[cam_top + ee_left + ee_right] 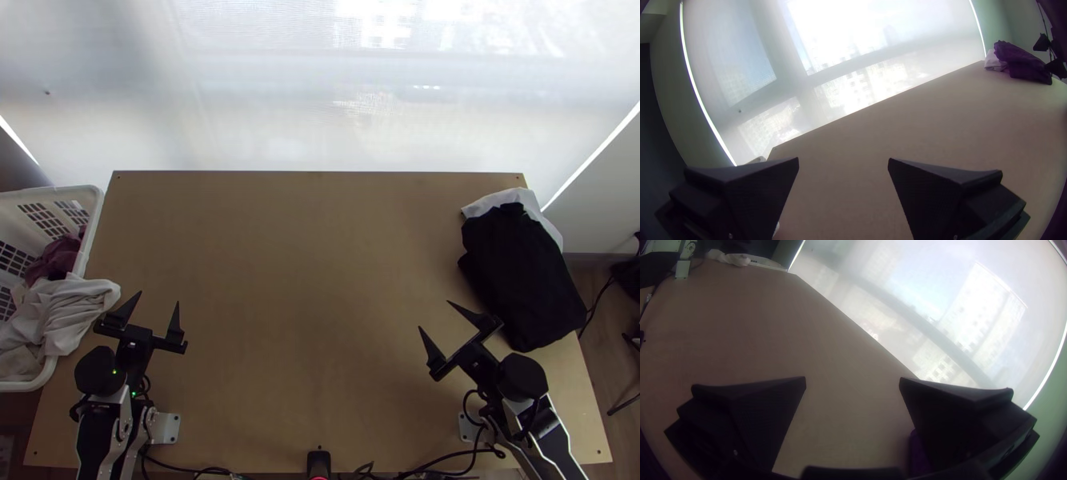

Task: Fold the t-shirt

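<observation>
From the top view, the left gripper (158,298) is over the near left part of the wooden table (312,240), its two fingers spread wide with nothing between them, near a pale, bunched cloth (68,308). That cloth drapes over the rim of the white basket (94,208) beside the table's left edge; a maroon cloth (58,260) lies inside the basket. The right gripper (434,314) is over the near right part of the table, its fingers also spread and holding nothing, just beside a black cloth (520,272). This lies folded in a long stack along the table's right edge, a white cloth (502,198) jutting from under its far end. Which of these cloths is the t-shirt, I cannot tell. In the left wrist view, the left gripper (843,158) has its fingertips well apart, bare tabletop between them, and the folded stack looks purple, far off at the table's edge. In the right wrist view, the right gripper (852,378) likewise stands wide and unloaded; the pale cloth and the basket are in the distance.
</observation>
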